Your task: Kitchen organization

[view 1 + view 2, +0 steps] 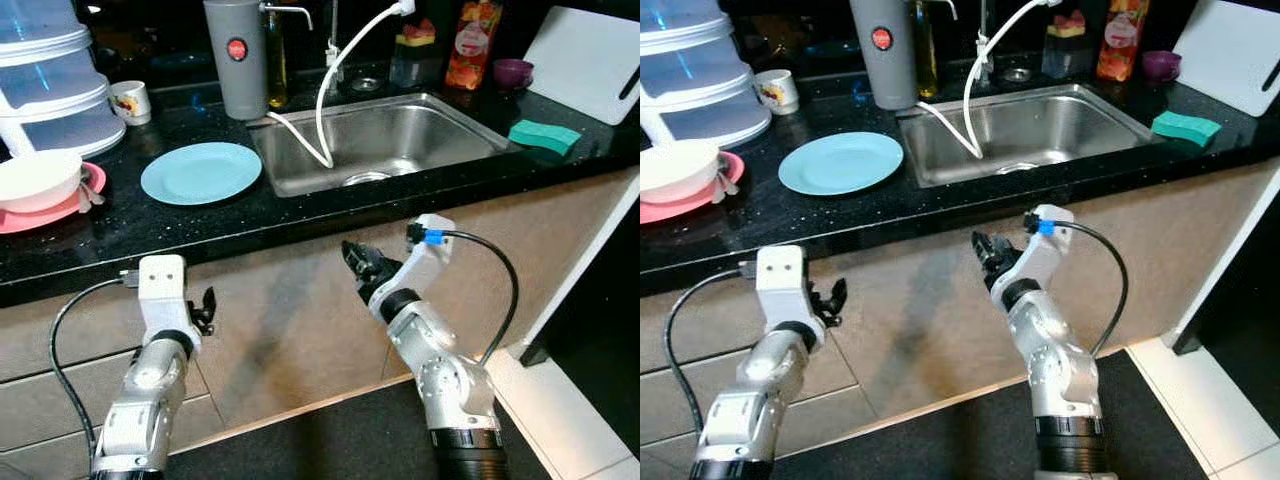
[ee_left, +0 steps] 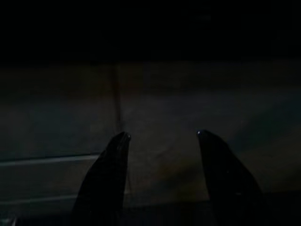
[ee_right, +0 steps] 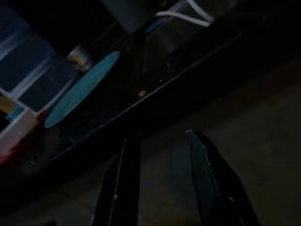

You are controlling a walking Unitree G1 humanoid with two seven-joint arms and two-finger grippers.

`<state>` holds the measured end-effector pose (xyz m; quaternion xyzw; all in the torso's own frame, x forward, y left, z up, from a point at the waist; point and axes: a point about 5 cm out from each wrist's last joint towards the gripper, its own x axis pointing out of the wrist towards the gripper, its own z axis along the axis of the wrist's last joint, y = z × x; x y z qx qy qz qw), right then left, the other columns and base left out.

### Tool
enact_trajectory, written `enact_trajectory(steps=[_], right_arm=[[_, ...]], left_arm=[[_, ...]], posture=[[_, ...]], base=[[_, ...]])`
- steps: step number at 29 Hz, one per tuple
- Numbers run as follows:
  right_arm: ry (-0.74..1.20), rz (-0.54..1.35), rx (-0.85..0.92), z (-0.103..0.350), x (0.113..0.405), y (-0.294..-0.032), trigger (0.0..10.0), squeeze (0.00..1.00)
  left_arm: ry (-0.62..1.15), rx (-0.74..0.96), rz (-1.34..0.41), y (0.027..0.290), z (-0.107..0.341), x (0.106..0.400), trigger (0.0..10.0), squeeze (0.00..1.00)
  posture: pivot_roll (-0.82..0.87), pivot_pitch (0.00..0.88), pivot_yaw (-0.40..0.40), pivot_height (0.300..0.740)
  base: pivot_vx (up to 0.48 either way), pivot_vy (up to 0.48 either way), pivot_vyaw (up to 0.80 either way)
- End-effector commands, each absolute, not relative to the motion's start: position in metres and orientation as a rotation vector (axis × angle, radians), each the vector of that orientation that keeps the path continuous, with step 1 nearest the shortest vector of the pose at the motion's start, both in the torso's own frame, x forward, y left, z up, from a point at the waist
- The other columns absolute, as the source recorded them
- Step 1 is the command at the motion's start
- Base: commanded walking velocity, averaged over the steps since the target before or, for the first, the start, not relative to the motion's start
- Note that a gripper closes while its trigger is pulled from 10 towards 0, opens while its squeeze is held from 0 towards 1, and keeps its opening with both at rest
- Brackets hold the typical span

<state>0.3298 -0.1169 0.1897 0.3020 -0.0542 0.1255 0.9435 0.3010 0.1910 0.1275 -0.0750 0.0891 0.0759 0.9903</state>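
Both arms are hanging below the black countertop (image 1: pixel 200 225). Left gripper (image 2: pixel 162 136) and right gripper (image 3: pixel 160 136) are gaping, empty. The dark wrist views are possibly showing cabinet fronts.

One blue plate (image 1: pixel 201 172), one sink (image 1: pixel 455 120), two sponges (image 1: pixel 543 135).

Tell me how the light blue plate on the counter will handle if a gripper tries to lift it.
The light blue plate lies flat on the black counter, so its low rim probably gives the jaws little to catch. It looks glossy, so likely slippery. It is probably stiff and breakable, so sliding it toward the counter edge first may be safer.
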Motion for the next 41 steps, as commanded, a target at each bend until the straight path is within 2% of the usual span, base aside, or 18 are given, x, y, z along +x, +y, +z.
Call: enact_trajectory(steps=[1, 4, 7, 8, 10, 11, 15, 19, 21, 27, 41], right_arm=[[-0.074, 0.333, 0.695, 0.192, 0.331, -0.094, 10.0, 0.0], [-0.116, 0.312, 0.459, 0.195, 0.331, -0.09, 10.0, 0.0], [-0.138, 0.307, 0.388, 0.2, 0.333, -0.091, 10.0, 0.0], [-0.184, 0.315, 0.302, 0.207, 0.333, -0.091, 10.0, 0.0], [-0.225, 0.313, 0.241, 0.215, 0.334, -0.091, 10.0, 0.0], [-0.267, 0.312, 0.227, 0.229, 0.336, -0.092, 10.0, 0.0], [-0.303, 0.276, 0.234, 0.241, 0.34, -0.098, 10.0, 0.0], [-0.318, 0.27, 0.188, 0.244, 0.34, -0.1, 10.0, 0.0], [-0.336, 0.252, 0.103, 0.246, 0.342, -0.102, 10.0, 0.0], [-0.337, 0.248, 0.101, 0.247, 0.346, -0.107, 10.0, 0.0], [-0.344, 0.233, 0.114, 0.248, 0.347, -0.107, 10.0, 0.0]], left_arm=[[0.195, -0.174, 0.159, 0.193, 0.128, 0.297, 10.0, 0.0], [0.113, -0.029, 0.156, 0.198, 0.146, 0.294, 10.0, 0.0], [0.022, 0.024, 0.167, 0.2, 0.161, 0.293, 10.0, 0.0], [-0.026, 0.035, 0.177, 0.201, 0.172, 0.294, 10.0, 0.0], [-0.073, 0.055, 0.178, 0.201, 0.183, 0.295, 10.0, 0.0], [-0.131, 0.052, 0.176, 0.201, 0.201, 0.298, 10.0, 0.0], [-0.196, 0.105, 0.167, 0.201, 0.218, 0.3, 10.0, 0.0], [-0.222, 0.133, 0.174, 0.2, 0.225, 0.301, 10.0, 0.0], [-0.24, 0.159, 0.194, 0.199, 0.23, 0.302, 10.0, 0.0], [-0.299, 0.119, 0.169, 0.195, 0.243, 0.301, 10.0, 0.0], [-0.289, 0.124, 0.11, 0.191, 0.241, 0.3, 10.0, 0.0]], posture=[[-0.02, 0.04, 0.06, 0.74], [-0.01, 0.047, 0.045, 0.74], [-0.01, 0.053, 0.041, 0.74], [-0.01, 0.053, 0.041, 0.74], [-0.01, 0.061, 0.043, 0.74], [-0.01, 0.066, 0.048, 0.74], [-0.01, 0.074, 0.052, 0.74], [-0.01, 0.077, 0.052, 0.74], [-0.01, 0.08, 0.051, 0.74], [-0.01, 0.094, 0.047, 0.74], [-0.01, 0.077, 0.04, 0.74]], base=[[0.0, 0.0, 0.0], [0.0, 0.0, 0.0], [0.0, 0.0, 0.0], [0.0, 0.0, 0.0], [0.0, 0.0, 0.0], [0.0, 0.0, 0.0], [0.0, 0.0, 0.0], [0.0, 0.0, 0.0], [0.0, 0.0, 0.0], [0.0, 0.0, 0.0], [0.0, 0.0, 0.0]])
